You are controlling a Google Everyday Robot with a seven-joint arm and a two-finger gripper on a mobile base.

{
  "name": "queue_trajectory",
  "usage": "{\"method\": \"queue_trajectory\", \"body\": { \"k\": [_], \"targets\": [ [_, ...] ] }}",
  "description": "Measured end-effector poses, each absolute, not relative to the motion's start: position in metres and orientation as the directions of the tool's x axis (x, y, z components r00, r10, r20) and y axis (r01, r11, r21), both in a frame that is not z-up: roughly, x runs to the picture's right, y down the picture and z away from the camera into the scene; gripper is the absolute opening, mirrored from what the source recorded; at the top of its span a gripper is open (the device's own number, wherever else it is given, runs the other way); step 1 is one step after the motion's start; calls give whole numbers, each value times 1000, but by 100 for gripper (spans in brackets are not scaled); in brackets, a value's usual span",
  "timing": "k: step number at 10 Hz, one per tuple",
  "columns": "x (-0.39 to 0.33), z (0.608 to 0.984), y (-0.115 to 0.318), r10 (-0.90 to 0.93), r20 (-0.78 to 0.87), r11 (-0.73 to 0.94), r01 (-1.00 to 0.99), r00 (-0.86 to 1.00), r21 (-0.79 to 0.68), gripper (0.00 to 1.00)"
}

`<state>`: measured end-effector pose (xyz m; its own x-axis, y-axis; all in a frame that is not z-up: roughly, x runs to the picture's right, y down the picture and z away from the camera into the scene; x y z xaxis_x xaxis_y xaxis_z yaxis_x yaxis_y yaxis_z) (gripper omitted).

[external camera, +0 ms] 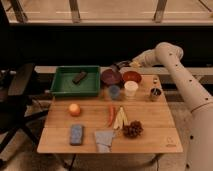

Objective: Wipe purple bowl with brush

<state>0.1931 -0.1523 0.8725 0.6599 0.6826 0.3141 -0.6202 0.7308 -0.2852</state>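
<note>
- Down at the front edge of the desk [156, 122] we see a blue sponge [76, 134] toward the left corner. A grey cloth [104, 139] lies just beside it and a brown cluster [133, 129] sits further right.
- One row back we've got an orange ball [74, 109] on the left. A red pepper [111, 115] and some yellow strips [120, 118] lie side by side near the middle.
- Next come three cups across the desk's middle: a blue-grey cup [114, 92], a white cup [130, 88] just right of it, and a metal cup [155, 94] near the right edge.
- Along the far edge, the green tray [63, 89] fills the left corner, with a dark block [79, 77] lying inside it.
- And here's our purple bowl [111, 77], upright at the far edge, between the tray and the red-orange bowl [132, 76].
- Just past the purple bowl's far rim hangs the claw [122, 64]. It is clamped tight on the brush [116, 65], whose dark end reaches left over that rim. We can't tell whether it touches the bowl.
- The pale arm [167, 54] comes in from the right side, bent above the desk's far right corner.
</note>
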Motion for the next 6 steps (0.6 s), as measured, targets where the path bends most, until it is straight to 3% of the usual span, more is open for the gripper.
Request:
{"method": "queue_trajectory", "body": {
  "k": [6],
  "targets": [
    [158,911,-124,627,286,775,-545,725,-318,0]
  ]
}}
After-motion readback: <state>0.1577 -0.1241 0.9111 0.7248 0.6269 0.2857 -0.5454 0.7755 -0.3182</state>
